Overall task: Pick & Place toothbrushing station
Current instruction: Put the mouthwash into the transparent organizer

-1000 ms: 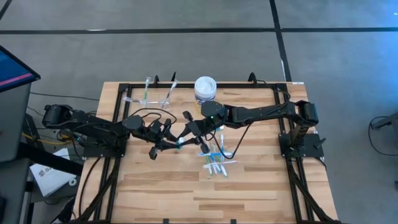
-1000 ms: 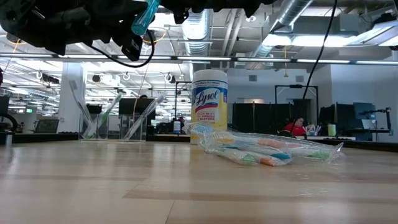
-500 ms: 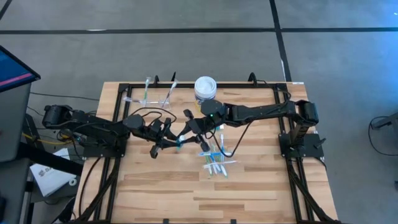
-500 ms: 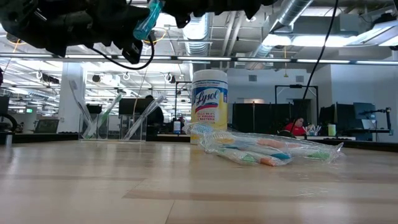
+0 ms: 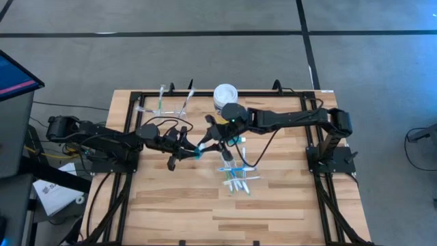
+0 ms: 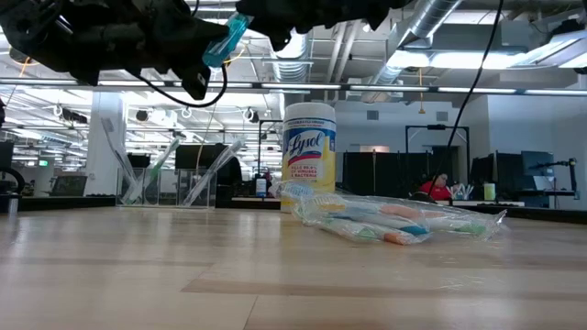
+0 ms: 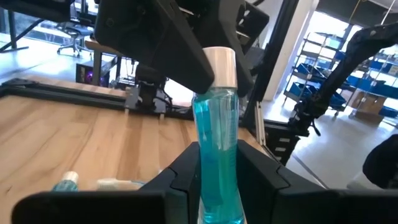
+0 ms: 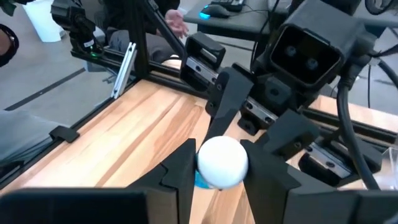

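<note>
Notice your left claw (image 5: pixel 186 152) clamps the body of the teal toothpaste tube (image 7: pixel 216 155) above the worktop (image 5: pixel 273 205), while your right claw (image 5: pixel 213 139) brackets its white cap, fingers spread, likely mid-handover or uncapping.

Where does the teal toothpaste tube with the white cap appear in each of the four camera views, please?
High view: toothpaste tube at table centre, between the left pincer and right pincer.
Low view: tube at the top, left of centre, held high above the table.
Left wrist view: upright at centre, gripped between that arm's fingers.
Right wrist view: white cap end-on between that arm's fingers.
Shared landmark: white-lidded tub, also in the low view.
</note>
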